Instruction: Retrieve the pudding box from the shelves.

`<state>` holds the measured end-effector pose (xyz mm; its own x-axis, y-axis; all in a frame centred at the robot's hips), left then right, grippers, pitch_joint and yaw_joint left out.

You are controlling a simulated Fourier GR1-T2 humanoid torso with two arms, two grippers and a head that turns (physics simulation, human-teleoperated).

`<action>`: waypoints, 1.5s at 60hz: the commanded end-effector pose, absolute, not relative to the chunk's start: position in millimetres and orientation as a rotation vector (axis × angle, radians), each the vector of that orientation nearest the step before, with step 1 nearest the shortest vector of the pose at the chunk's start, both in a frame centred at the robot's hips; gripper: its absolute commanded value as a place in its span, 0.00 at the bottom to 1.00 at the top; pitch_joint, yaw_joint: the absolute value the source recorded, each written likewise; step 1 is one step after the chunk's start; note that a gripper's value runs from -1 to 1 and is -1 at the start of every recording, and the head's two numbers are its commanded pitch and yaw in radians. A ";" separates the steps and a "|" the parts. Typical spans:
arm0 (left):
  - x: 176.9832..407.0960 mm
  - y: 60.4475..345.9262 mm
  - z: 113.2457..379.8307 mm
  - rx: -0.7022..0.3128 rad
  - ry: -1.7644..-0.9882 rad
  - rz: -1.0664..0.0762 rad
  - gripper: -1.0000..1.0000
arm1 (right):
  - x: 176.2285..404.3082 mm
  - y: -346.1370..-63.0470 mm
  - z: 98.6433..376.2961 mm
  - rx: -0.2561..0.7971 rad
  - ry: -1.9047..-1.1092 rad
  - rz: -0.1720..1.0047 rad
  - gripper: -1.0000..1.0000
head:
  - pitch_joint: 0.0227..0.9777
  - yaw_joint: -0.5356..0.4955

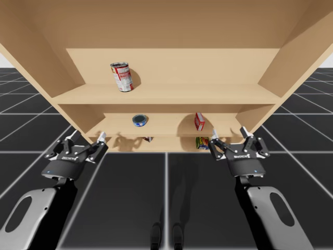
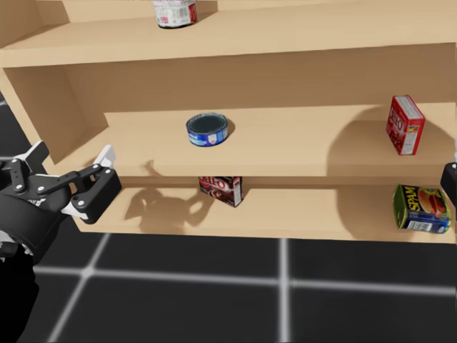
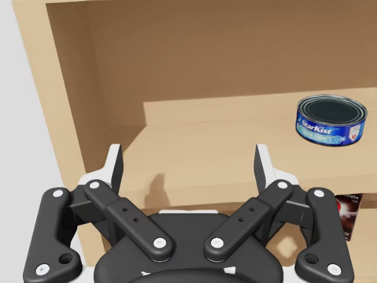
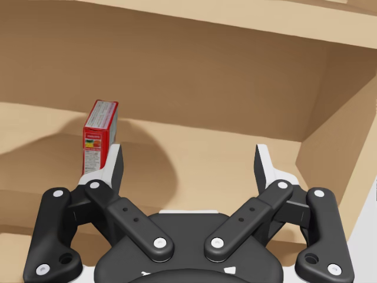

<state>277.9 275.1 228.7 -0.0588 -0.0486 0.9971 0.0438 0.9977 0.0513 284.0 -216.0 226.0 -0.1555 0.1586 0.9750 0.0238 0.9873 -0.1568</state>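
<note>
**Hovering at shelf front with both grippers spread, pudding box on lowest shelf**

Find pudding box (image 2: 221,190), dark, standing on lowest board of wooden shelves (image 2: 285,153), set back from front edge, top partly hidden by middle board; place it just below and slightly right of blue tin (image 2: 207,129), which lies flat on middle board; note it well apart from green-yellow can (image 2: 421,208) lying at right end of same lowest board

Hold left gripper (image 1: 87,135) outside shelves, at front edge by left wall, fingers spread wide with nothing between them; see in left wrist view blue tin ahead and off to one side on middle board, plus a corner of pudding box one board down, beside one finger, not touching

Hold right gripper (image 1: 229,133) at front edge toward right end, fingers likewise spread wide, pinching nothing; see in right wrist view red box (image 4: 100,137) upright on middle board ahead, lined up behind one fingertip; read it as apart from that finger in high view

Spot red-and-white can (image 1: 122,76) standing on top board, left of middle; see dark gridded floor (image 1: 166,198) under both arms; place pudding box between the two grippers in high view, nearer the left one, touched by neither
</note>
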 end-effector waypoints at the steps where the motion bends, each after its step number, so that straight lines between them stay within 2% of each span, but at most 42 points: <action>1: 275.6 266.9 229.2 -0.017 -1.630 -0.082 0.00 | 283.6 -212.5 224.7 -0.145 -1.721 0.130 0.00 | 0.71 0.70; 13: 270.8 247.3 229.7 -0.040 -1.658 -0.080 0.00 | 284.0 -214.6 225.1 -0.153 -1.719 0.120 0.00 | 0.71 0.69; 19: 259.0 241.7 236.0 -0.068 -1.678 -0.062 0.00 | 285.9 -216.8 224.3 -0.152 -1.713 0.104 0.00 | 0.69 0.70; 21: 256.0 239.4 237.4 -0.037 -1.686 -0.058 0.00 | 285.9 -217.0 224.3 -0.151 -1.712 0.101 0.00 | 0.69 0.70; 23: 249.2 237.0 238.8 -0.071 -1.696 -0.085 0.00 | 285.5 -217.0 224.6 -0.147 -1.712 0.095 0.00 | 0.69 0.70; 27: 242.1 232.8 239.0 -0.093 -1.670 -0.108 0.00 | 285.4 -216.8 224.4 -0.143 -1.711 0.091 0.00 | 0.69 0.70; 34: 229.5 226.1 229.8 -0.160 -1.662 -0.087 0.00 | 284.9 -218.1 225.5 -0.131 -1.715 0.075 0.00 | 0.69 0.71; 38: 228.3 223.5 218.2 -0.138 -1.671 -0.076 0.00 | 283.9 -219.8 227.3 -0.097 -1.713 0.059 0.00 | 0.69 0.72; 41: 228.5 221.2 208.9 -0.139 -1.647 -0.075 0.00 | 284.1 -220.9 227.5 -0.104 -1.715 0.056 0.00 | 0.69 0.72; 49: 233.6 213.2 179.1 -0.147 -1.584 -0.091 0.00 | 284.3 -222.1 227.6 -0.100 -1.714 0.056 0.00 | 0.69 0.71; 58: 245.3 200.4 159.3 -0.163 -1.549 -0.132 0.00 | 284.1 -221.6 227.5 -0.099 -1.712 0.060 0.00 | 0.69 0.71; 71: 272.7 187.7 148.7 -0.184 -1.479 -0.174 0.00 | 283.6 -222.7 227.9 -0.097 -1.710 0.059 0.00 | 0.70 0.72; 90: 311.8 183.3 137.3 -0.230 -1.465 -0.208 0.00 | 283.6 -222.1 227.0 -0.070 -1.699 0.053 0.00 | 0.70 0.71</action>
